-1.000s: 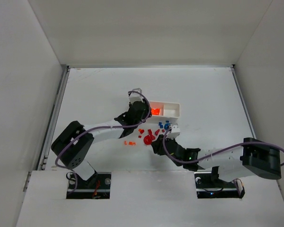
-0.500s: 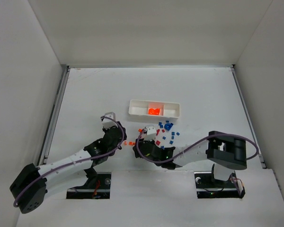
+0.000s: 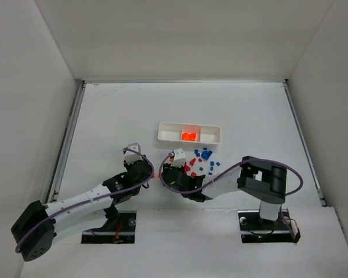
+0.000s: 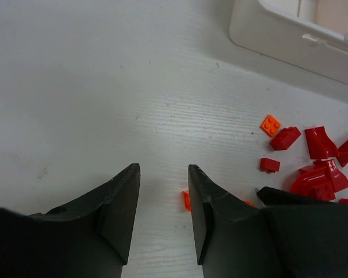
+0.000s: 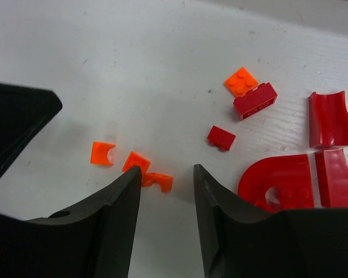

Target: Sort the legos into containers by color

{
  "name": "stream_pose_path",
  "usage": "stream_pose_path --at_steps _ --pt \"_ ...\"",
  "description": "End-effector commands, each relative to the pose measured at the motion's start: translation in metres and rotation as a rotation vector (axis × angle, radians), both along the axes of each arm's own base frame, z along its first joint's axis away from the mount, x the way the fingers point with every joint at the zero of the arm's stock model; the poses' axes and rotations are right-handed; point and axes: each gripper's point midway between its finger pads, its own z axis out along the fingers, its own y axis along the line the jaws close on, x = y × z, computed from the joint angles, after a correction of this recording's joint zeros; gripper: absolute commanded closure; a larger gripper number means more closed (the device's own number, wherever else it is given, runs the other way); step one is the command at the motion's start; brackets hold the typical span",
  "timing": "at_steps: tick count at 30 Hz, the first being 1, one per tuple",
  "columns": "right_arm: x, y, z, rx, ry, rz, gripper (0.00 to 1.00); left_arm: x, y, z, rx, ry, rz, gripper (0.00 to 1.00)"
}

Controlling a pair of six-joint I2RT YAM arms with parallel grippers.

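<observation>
The white three-compartment tray (image 3: 168, 134) lies beyond the pile, with orange legos (image 3: 189, 136) in its middle compartment. Red and blue legos (image 3: 202, 164) are scattered in front of it. Both grippers hang low over the pile's left edge, facing each other. My left gripper (image 4: 164, 171) is open and empty, with a small orange piece (image 4: 187, 200) just beside its right finger. My right gripper (image 5: 167, 171) is open and empty. An orange piece (image 5: 160, 181) lies between its jaws, against the left one. Two more orange pieces (image 5: 102, 153) lie just to its left.
In the right wrist view an orange square plate (image 5: 240, 81), small red bricks (image 5: 221, 138) and red curved parts (image 5: 330, 119) lie ahead and to the right. The left gripper's black finger (image 5: 17, 121) shows close at the left. White walls enclose the table.
My left gripper has pulled back from the tray to the near side beside the orange pieces. My right gripper has moved left to the same orange pieces.
</observation>
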Motion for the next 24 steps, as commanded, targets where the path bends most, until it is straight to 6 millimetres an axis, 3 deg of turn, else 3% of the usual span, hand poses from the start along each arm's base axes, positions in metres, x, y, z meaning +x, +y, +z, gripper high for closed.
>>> stream_pose_path --at_steps 1,6,10,16,20,24 --pt "0.014 0.008 0.009 0.024 -0.039 -0.035 0.58 -0.008 0.004 -0.007 -0.046 0.026 0.072 0.63" --pt "0.013 0.011 0.007 0.027 -0.031 -0.026 0.69 -0.014 -0.002 -0.013 -0.042 0.049 0.052 0.6" --pt "0.013 0.006 0.019 0.052 -0.042 -0.041 0.74 -0.018 -0.008 -0.013 -0.045 0.052 0.03 0.57" --pt "0.013 -0.01 0.068 0.145 -0.084 -0.04 0.74 -0.02 -0.015 -0.017 -0.01 0.065 0.001 0.55" --pt "0.035 -0.036 0.096 0.165 -0.13 -0.083 0.74 -0.021 -0.019 -0.021 0.008 0.073 -0.01 0.55" --pt "0.074 -0.068 0.12 0.172 -0.175 -0.146 0.74 -0.018 -0.023 -0.023 0.01 0.067 -0.012 0.55"
